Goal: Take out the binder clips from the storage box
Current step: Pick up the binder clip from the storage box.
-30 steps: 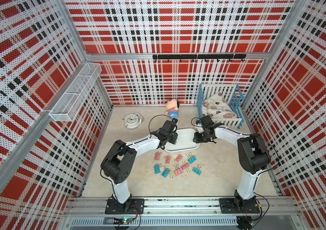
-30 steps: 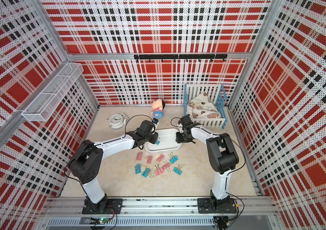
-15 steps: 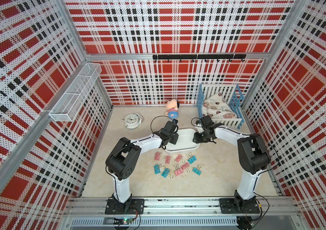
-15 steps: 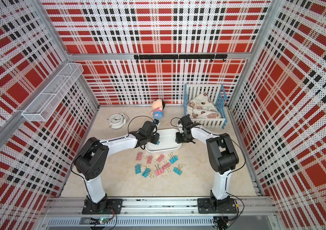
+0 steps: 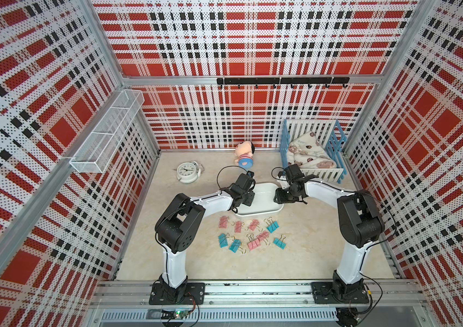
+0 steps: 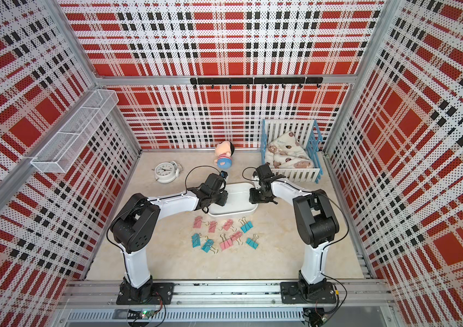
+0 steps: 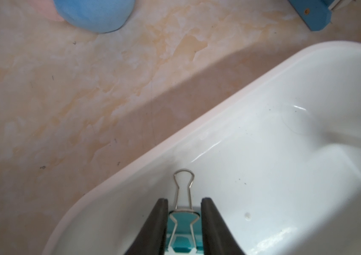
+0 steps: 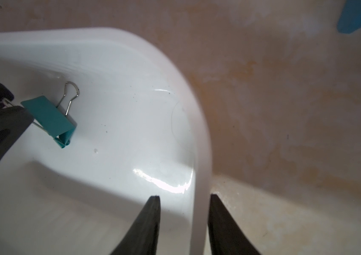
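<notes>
The white storage box (image 5: 264, 213) (image 6: 238, 211) sits mid-table between my two arms. One teal binder clip (image 7: 184, 223) (image 8: 49, 117) is inside it, tilted with a corner on the box floor. My left gripper (image 7: 184, 199) (image 5: 248, 198) reaches into the box and is shut on this clip, one finger (image 8: 0, 119) pressed against each side. My right gripper (image 8: 184, 196) (image 5: 279, 195) straddles the box's right end wall (image 8: 199, 176), one finger inside and one outside, part open. Several pink and teal binder clips (image 5: 250, 235) (image 6: 224, 235) lie loose on the table in front of the box.
A white alarm clock (image 5: 187, 172) and a doll (image 5: 243, 157) lie behind the box. A blue-and-white crib (image 5: 312, 155) with a blanket stands at the back right. A wire-mesh basket (image 5: 105, 133) hangs on the left wall, and a black hook rail (image 5: 281, 81) on the back wall.
My left gripper's jaws have narrowed onto the teal clip and the left arm has shifted slightly. The right arm and the box have stayed in place.
</notes>
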Motion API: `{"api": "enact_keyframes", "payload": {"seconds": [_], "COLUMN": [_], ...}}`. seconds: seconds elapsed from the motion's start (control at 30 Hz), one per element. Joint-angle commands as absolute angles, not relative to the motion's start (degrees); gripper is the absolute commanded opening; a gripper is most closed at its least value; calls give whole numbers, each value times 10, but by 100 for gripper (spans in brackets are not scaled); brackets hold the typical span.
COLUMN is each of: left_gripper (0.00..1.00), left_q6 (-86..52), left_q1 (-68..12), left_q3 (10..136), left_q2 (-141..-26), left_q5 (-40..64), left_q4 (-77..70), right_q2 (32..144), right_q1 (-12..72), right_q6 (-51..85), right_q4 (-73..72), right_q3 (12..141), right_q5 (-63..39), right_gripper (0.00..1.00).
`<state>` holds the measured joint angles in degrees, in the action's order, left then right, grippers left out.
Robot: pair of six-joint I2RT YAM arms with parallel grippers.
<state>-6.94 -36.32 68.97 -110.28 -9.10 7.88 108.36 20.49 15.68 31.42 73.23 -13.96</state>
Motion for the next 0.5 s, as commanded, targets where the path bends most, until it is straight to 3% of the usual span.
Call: {"api": "enact_keyframes", "payload": {"seconds": [0.0,0.2,0.47], "left_gripper": [29,21,17], "left_q6": [-58,-53,-28], "left_q1": [-369,-375,-389], "left_q3": [711,712,701], "left_q2": [-1121,-1121,-1079], "left_q5": [-102,-108,-131], "left_q4": [74,80,83], "right_q2": [1089,1089,1090], "right_q1": [201,202,201], "right_q6": [153,152,150], "right_q4": [313,315,319], "right_q3": [736,737,742], "right_q5": [-142,-140,-139], "right_gripper": [42,42,42]}}
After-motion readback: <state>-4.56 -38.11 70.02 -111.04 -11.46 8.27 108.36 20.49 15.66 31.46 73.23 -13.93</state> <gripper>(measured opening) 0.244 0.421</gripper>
